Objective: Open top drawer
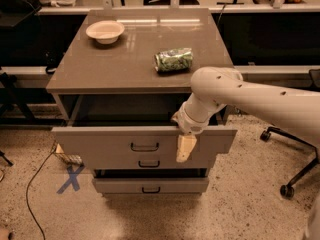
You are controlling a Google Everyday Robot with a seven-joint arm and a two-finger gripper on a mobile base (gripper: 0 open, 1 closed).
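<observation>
The top drawer [100, 143] is the widest grey front, with a small black bar handle [145, 147] at its centre. It stands pulled out from the cabinet, with a dark gap behind its front panel. My gripper [186, 149] hangs down over the drawer's front panel, just right of the handle, with the wrist above the drawer's top edge. The white arm [250, 96] reaches in from the right. Two narrower grey drawers [150, 185] sit below, closer in.
On the cabinet top [100, 64] stand a white bowl [105, 31] at back left and a green can [173, 60] lying on its side. A cable [35, 184] and a blue X mark [70, 179] are on the floor at left. An office chair base [295, 174] is at right.
</observation>
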